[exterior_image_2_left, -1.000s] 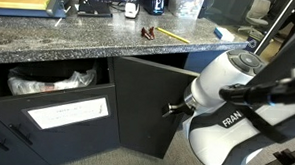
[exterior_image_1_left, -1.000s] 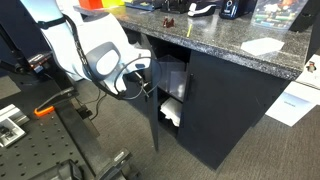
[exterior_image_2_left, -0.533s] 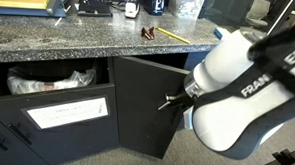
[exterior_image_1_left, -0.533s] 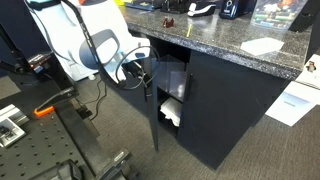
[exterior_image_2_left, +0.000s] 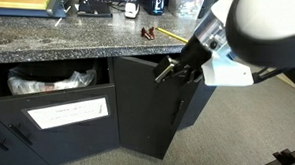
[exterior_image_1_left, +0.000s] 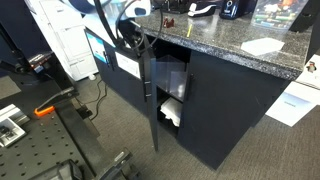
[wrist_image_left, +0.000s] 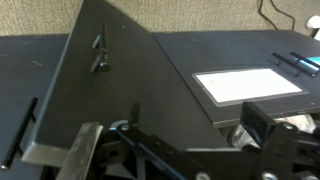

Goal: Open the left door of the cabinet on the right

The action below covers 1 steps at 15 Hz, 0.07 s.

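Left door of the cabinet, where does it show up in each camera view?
In an exterior view: the left door, swung open, is a thin edge-on strip at centre.
In an exterior view: its broad face sits at centre.
Wrist view: dark slanted panel, upper left.
Landmark: the granite top, in both exterior views.

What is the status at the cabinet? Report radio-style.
Gripper open, holding nothing, near the door's top edge. Left door swung partly open. No obstruction seen.
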Motion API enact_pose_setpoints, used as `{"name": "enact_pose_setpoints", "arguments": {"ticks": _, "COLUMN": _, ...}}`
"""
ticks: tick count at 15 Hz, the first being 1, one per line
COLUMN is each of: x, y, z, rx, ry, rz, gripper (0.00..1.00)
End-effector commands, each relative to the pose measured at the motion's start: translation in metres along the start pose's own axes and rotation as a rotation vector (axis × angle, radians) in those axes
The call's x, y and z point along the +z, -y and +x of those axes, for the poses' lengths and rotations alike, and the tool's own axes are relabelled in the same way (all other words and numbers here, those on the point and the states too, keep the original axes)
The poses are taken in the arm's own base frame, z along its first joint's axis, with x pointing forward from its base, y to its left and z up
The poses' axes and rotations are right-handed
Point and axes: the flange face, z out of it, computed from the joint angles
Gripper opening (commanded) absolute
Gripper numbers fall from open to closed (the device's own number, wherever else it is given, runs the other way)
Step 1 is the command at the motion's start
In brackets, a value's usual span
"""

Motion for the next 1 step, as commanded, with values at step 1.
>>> {"name": "enact_pose_setpoints", "arguments": {"ticks": 1, "x": -0.004, "y": 0.0035, "z": 0.0011, "rx": -0.005, "ry": 0.002, "rz": 0.001, "gripper": 1.0}}
